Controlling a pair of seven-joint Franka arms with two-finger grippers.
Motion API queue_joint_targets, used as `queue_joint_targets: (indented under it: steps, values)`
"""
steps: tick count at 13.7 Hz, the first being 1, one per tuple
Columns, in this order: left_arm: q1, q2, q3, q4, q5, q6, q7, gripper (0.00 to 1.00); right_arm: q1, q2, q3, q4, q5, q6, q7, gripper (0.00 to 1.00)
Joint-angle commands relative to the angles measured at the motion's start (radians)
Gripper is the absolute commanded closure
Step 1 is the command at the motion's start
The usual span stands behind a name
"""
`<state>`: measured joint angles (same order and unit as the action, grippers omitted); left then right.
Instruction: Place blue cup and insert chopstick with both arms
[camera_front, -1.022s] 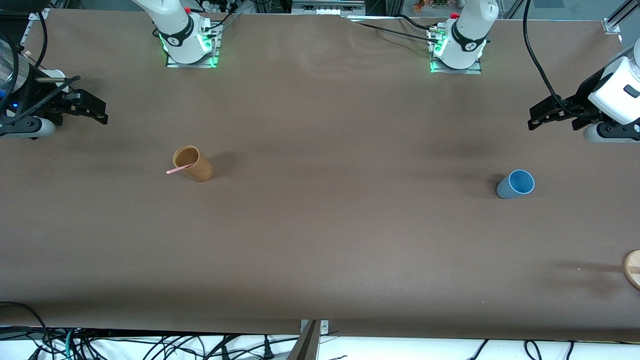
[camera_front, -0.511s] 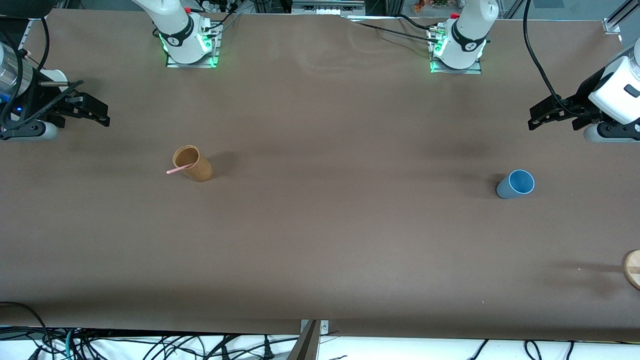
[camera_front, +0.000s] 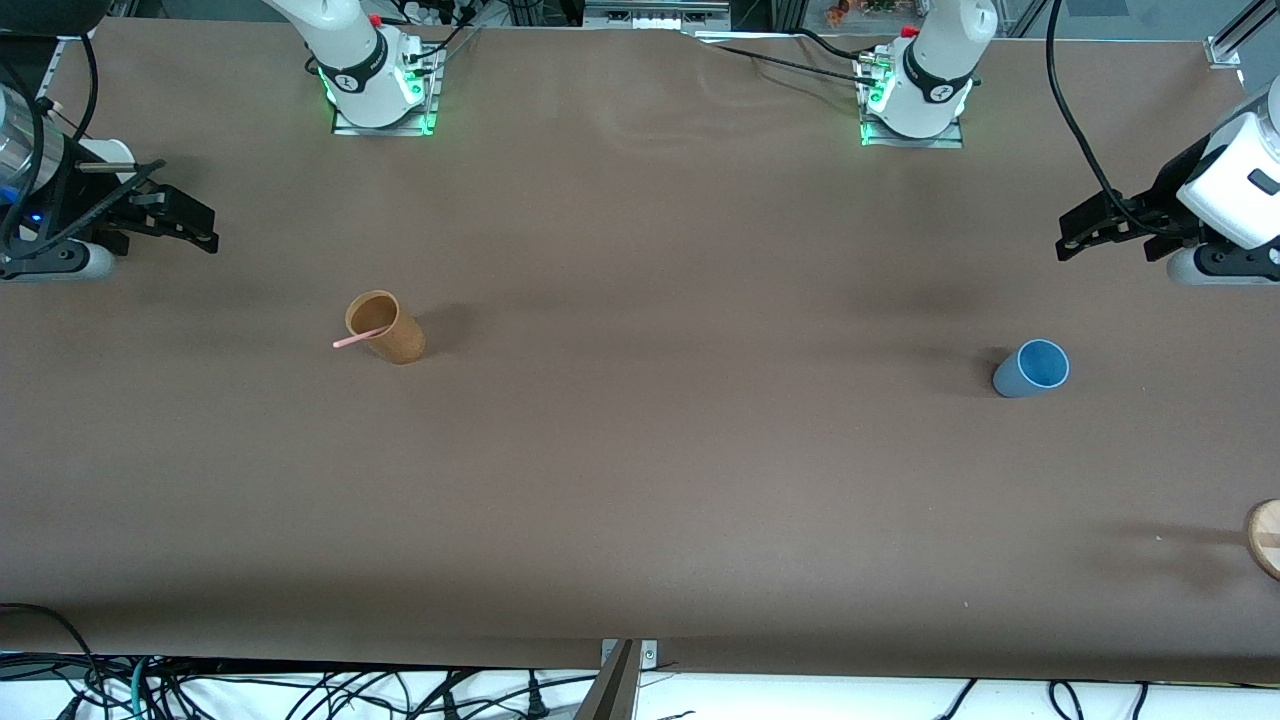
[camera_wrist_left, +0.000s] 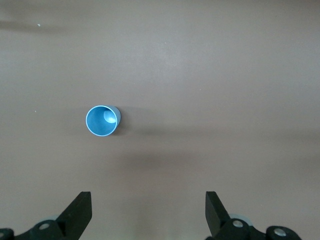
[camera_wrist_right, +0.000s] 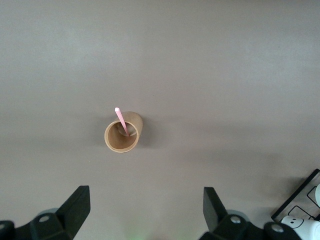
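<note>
Right gripper (camera_front: 205, 228) hangs high over the tabletop's (camera_front: 640, 480) edge at the right arm's end, fingers spread wide, nothing between them. Just inward stands the tan cup (camera_front: 385, 327), upright, with the chopstick (camera_front: 349, 340) leaning out over its rim. Well apart, toward the left arm's end, the blue cup (camera_front: 1031, 368) stands upright and empty. Left gripper (camera_front: 1072, 238) hovers over that end's edge, fingers spread too, holding nothing.

Both arms (camera_front: 350, 50) are glossy white with black joint bands, green-lit bases, red buttons, trailing black cables (camera_front: 1075, 110) and matte black two-finger grippers (camera_front: 1080, 232).
</note>
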<state>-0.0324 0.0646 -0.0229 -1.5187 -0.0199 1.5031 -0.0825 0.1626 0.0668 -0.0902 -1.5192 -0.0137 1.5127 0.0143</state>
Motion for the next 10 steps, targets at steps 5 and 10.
queue_joint_targets:
  steps: [5,10]
  values:
    - [-0.040,0.136,-0.008,0.029,0.052,0.039,0.003,0.00,0.015,0.016,0.013,-0.027,0.043,0.024,-0.030,0.00]
    - [-0.035,0.184,0.077,-0.130,0.120,0.229,0.252,0.00,0.025,0.008,0.035,-0.134,0.055,0.096,-0.037,0.00]
